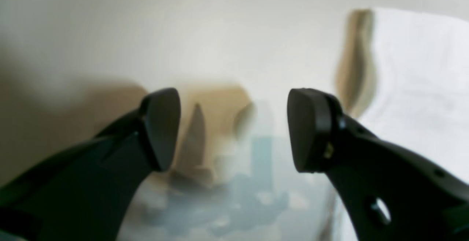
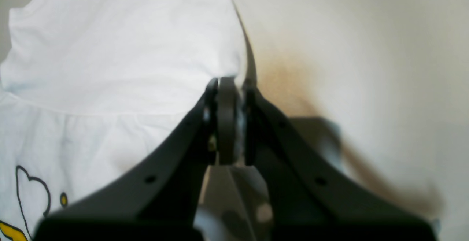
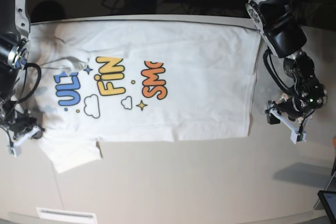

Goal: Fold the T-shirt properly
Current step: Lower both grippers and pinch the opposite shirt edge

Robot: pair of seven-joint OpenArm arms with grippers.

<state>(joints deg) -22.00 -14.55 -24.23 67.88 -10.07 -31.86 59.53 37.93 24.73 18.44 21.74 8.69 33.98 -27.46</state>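
Across the table (image 3: 173, 182) the T-shirt (image 3: 199, 87) lies flat and print-side up, its long axis running side to side in my base view: collar and sleeves toward that view's left, hem toward its right. One fold is already in — the far long edge is turned over, cutting the lettering off at half height — so I judge the task partly done.

Right gripper (image 2: 229, 120), at the sleeve end: the jaws are together, pinched on the white cloth where the sleeve edge meets the table. In the wrist view the fabric rises from between the tips and spreads up and to the left; bare table lies to the right. This arm already has the shirt.

Left gripper (image 1: 234, 129), at the hem end: the jaws stand well apart and hold nothing. In its wrist view the cloth shows only at the right edge of the frame, clear of both tips; in the base view the gripper (image 3: 287, 118) sits just off the hem's near corner, beside the shirt rather than over it.

The coming move, as I read it, turns on that gap — the left arm must travel sideways onto the hem corner before closing, so that both ends can be lifted together for a crosswise fold.
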